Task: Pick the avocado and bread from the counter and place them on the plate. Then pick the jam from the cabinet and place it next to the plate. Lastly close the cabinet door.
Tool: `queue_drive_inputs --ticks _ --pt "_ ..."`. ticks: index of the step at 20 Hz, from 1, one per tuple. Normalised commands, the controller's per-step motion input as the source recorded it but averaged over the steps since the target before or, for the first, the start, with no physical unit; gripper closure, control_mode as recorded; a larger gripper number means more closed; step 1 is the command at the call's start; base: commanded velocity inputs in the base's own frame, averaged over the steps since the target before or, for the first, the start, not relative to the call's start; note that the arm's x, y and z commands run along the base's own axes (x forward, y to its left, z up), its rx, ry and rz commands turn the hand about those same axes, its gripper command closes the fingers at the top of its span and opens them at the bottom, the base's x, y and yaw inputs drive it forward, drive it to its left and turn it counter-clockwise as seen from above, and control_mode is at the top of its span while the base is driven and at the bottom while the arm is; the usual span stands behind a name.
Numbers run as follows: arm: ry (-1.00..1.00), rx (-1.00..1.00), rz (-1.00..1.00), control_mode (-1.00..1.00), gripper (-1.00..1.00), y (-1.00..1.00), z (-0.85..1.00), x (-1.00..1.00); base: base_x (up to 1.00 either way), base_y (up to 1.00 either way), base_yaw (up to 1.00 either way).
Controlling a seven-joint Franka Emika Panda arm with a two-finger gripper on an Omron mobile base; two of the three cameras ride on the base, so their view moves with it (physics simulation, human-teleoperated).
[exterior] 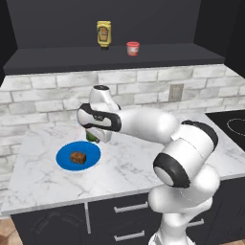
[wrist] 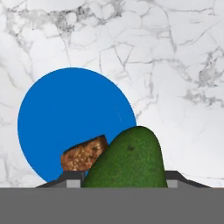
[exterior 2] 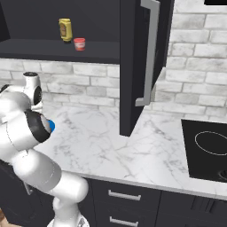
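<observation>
Gripper closed partway on the avocado; hand view has the green lump sitting between the two finger tips, one on either side. Left base view: avocado only a green sliver under the hand, held above the counter, over the back right rim of the plate.

Plate lies on the left part of the counter, about midway between the front edge and the brick wall. Bread rests on the plate, about at its centre. In the hand view the bread is partly hidden behind the avocado, on the blue plate.

Cabinet above the counter, shelf exposed. Jam upright on the shelf, near the front edge, just beside and right of a yellow bottle; the two stand apart, not touching.

Right base view: cabinet door swung open, standing out over the counter, vertical bar handle on its face. Cooktop at the counter's right end.
</observation>
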Motion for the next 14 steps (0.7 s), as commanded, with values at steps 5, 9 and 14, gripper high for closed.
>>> queue_drive_inputs --ticks 5,9,14 --pt "0.16 -0.07 0.0 -1.0 1.0 0.03 -0.31 0.37 0.0 0.0 0.0" --pt "0.15 -0.07 0.0 -1.0 1.0 0.13 -0.24 0.25 0.0 0.0 0.0" --pt "0.15 -0.06 -0.01 -1.0 1.0 0.17 -0.22 0.11 0.0 0.0 0.0"
